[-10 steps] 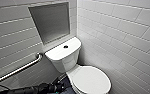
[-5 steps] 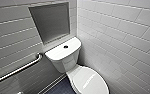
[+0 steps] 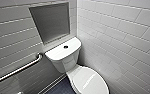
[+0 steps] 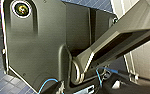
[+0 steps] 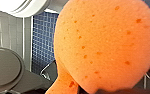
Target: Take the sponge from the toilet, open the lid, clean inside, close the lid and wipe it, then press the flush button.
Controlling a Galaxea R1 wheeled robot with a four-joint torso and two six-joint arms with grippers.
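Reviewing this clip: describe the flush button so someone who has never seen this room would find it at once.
Find the white toilet in the corner of the tiled walls, its lid closed. Its boxy tank stands under a recessed grey niche. The flush button is the small dark round spot near the middle of the tank's flat top, the only dark mark on white ceramic.

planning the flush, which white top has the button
The tank top, against the wall: a dark round button sits on it. The oval lid below has none.
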